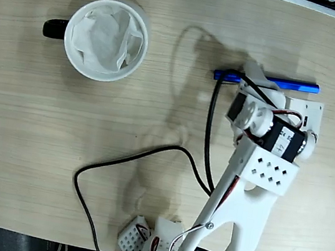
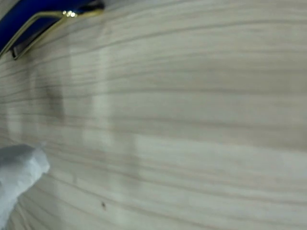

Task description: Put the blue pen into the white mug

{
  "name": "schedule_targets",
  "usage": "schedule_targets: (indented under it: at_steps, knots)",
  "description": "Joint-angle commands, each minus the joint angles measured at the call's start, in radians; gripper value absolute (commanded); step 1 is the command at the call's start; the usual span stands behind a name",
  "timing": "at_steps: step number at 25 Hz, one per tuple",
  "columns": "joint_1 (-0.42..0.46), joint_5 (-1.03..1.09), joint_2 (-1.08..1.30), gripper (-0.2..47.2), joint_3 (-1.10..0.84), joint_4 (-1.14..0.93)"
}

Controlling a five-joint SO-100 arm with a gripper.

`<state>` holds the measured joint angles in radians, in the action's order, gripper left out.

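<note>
The blue pen (image 1: 299,86) lies flat on the wooden table at the upper right of the fixed view, its middle covered by my white gripper (image 1: 255,75), which hovers right over it. The jaws look apart, with nothing held between them. In the wrist view the pen (image 2: 24,17) and its metal clip (image 2: 45,17) sit in the top left corner, and one white fingertip (image 2: 19,172) shows at the lower left, apart from the pen. The white mug (image 1: 106,39), black handle to its left and crumpled white paper inside, stands upright at the upper left, far from the gripper.
A black cable (image 1: 144,155) loops over the table from the arm's base toward the wrist. The table's (image 1: 38,144) front edge runs along the bottom of the fixed view, and a dark object's edge (image 1: 312,3) shows at the top right.
</note>
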<state>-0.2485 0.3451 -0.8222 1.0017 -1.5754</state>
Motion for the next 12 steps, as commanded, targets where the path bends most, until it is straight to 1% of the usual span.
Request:
schedule_targets:
  at_steps: [1,5,6,7,9,11,12]
  knots:
    - [0.002,0.005,-0.026,26.7,-0.034,-0.002]
    - [0.006,0.002,-0.026,21.3,-0.034,0.000]
    - [0.006,0.002,-0.026,19.2,-0.034,0.002]
    - [0.006,0.002,-0.026,18.4,-0.034,0.002]
    - [0.006,0.000,-0.028,13.2,-0.034,0.006]
    - [0.006,0.000,-0.031,9.9,-0.034,0.014]
    - [0.006,0.000,-0.031,9.1,-0.034,0.014]
